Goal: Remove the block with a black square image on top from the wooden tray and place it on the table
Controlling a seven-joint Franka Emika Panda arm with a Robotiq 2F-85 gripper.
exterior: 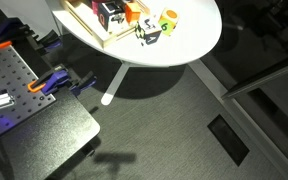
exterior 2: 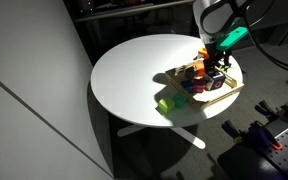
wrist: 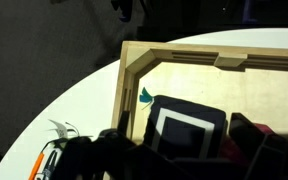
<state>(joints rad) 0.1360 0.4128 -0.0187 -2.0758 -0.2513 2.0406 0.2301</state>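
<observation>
The block [wrist: 187,128], its top face black with a pale square outline, lies in the wooden tray [wrist: 134,58] near the tray's corner. My gripper [wrist: 184,158] is low over it, with dark fingers on both sides of the block. The picture is too dark to show whether they press on it. In an exterior view the gripper [exterior 2: 216,66] hangs over the tray [exterior 2: 224,92], which lies at the edge of the round white table [exterior 2: 134,70]. The tray [exterior: 89,24] and table [exterior: 189,45] also show in an exterior view; the gripper is out of that frame.
A yellow-green cube [exterior 2: 167,103] [exterior: 170,18] and a pale block with black marks [exterior: 149,34] stand on the table outside the tray. An orange cube [exterior: 132,11] sits in the tray. A dark perforated workbench [exterior: 24,90] with clamps stands nearby.
</observation>
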